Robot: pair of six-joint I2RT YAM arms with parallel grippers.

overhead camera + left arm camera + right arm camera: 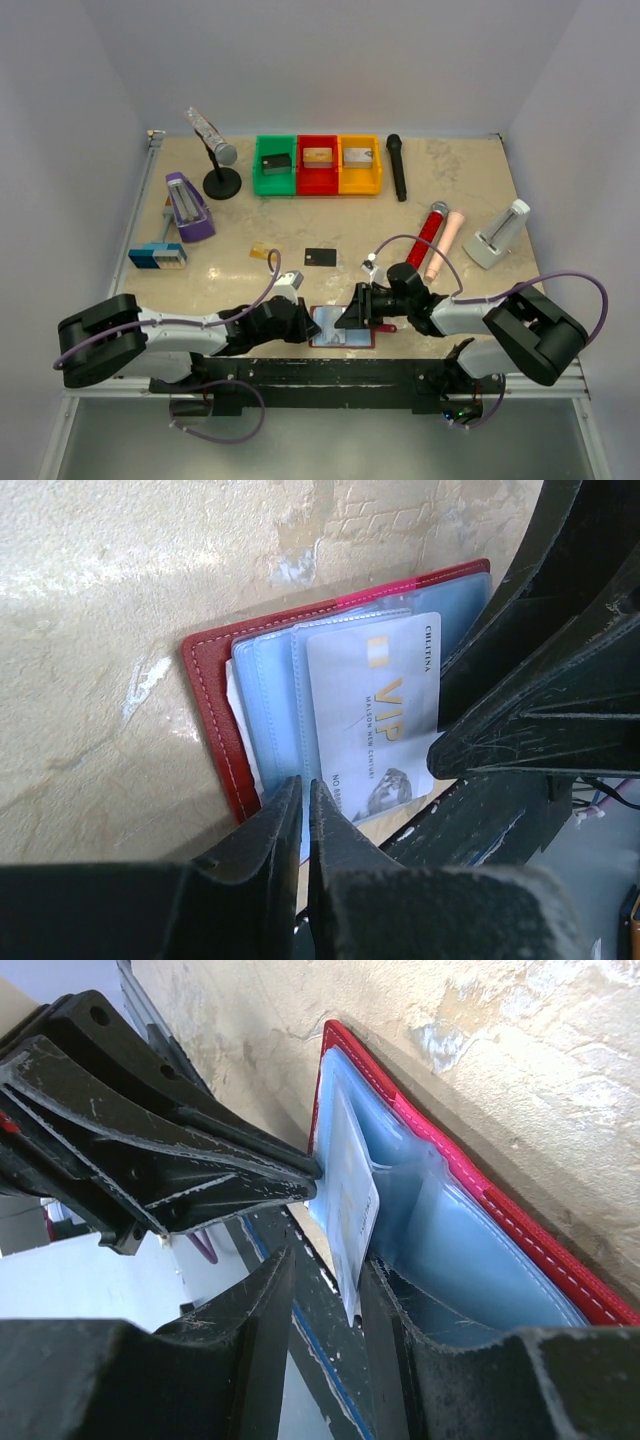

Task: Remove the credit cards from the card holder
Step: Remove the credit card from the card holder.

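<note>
1. Credit cards are told apart by place. The gold-tan card [262, 252] and the black card [320, 257] lie loose on the table [450, 180], apart from the card holder [210, 710]. The silver-grey card [372, 715] is lodged in a clear blue pocket [270, 690] of the opened holder, which lies at the table's near edge between the two grippers.
2. The silver-grey card is judged light, thin, stiff and slick. The pocket film is judged soft and likely to drag on it. A pinch across the flat faces at the exposed edge is favoured.
3. The left gripper [305, 805] is seen almost closed, with a mere slit between its fingers and its tips at the holder's edge. Whether pocket film is pinched cannot be told.
4. The right gripper [328, 1260] is held partly open, with its fingers set either side of the card's raised edge and not seen clamped on it.
5. Room is tight — both grippers crowd the holder and the table's edge is close. Open surface is offered farther back, toward the loose cards.
</note>
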